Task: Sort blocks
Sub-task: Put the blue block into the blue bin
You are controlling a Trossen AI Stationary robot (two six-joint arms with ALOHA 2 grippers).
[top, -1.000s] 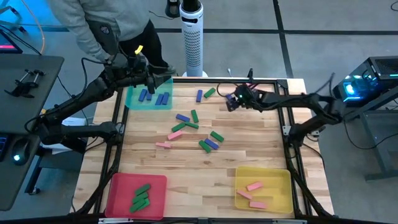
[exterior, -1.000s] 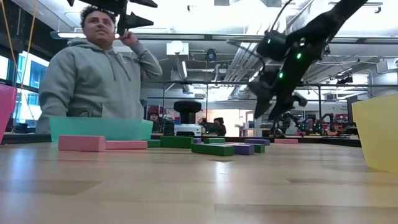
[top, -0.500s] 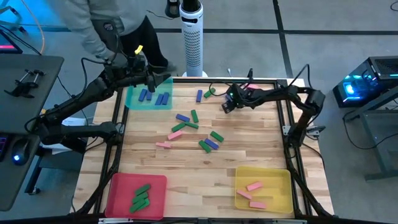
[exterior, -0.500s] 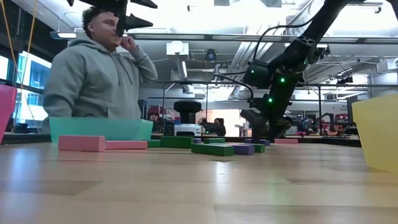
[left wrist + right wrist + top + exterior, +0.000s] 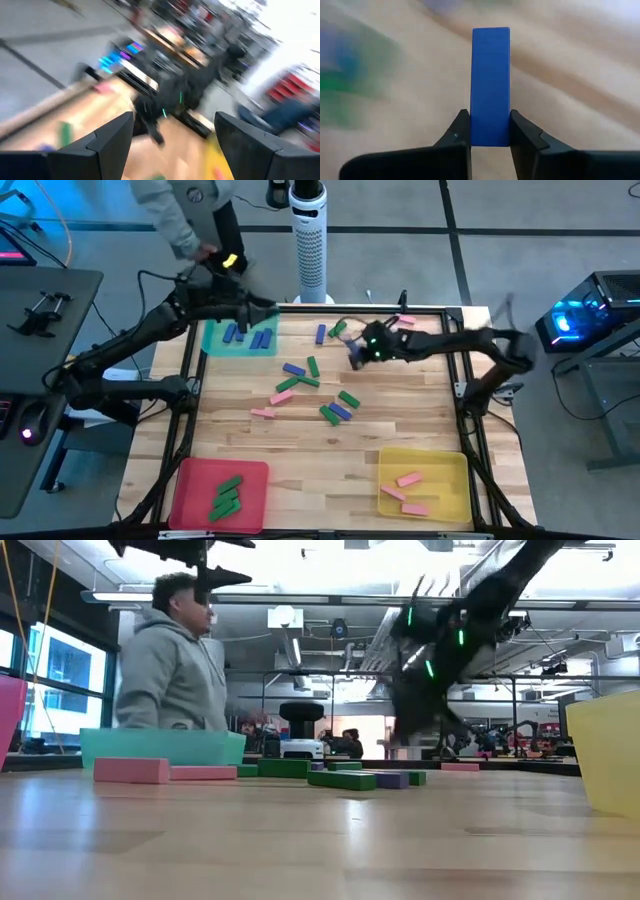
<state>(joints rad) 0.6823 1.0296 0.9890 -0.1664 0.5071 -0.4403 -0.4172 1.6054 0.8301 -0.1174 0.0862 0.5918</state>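
My right gripper (image 5: 353,357) (image 5: 490,120) is over the table's far middle, shut on a blue block (image 5: 490,65). Loose blue, green and pink blocks (image 5: 300,380) lie flat on the wood nearby, and two more (image 5: 328,331) lie by the far edge. My left gripper (image 5: 262,304) (image 5: 175,145) hangs open and holds nothing, high over the far edge of the teal tray (image 5: 215,340). Blue blocks lie in that tray. Green blocks lie in the red tray (image 5: 190,480) and pink ones in the yellow tray (image 5: 450,480). My right gripper pinches the blue block's two long sides (image 5: 490,134) between its two fingers (image 5: 457,131), at the end nearest the wrist. The fingers slant down from the table's right. The rest of the block reaches out ahead of them. Whether it is clear of the wood, I cannot tell.
A person stands beyond the table's far left corner, a hand (image 5: 205,252) close to my left arm. A white tower fan (image 5: 308,240) stands behind the far edge. Bare wood lies between the red and yellow trays at the near side.
My right gripper has gone toward the table's left edge and a little down. Its fingers, spread in the low view a second ago, now close on the blue block. The person has turned and stepped away toward the right.
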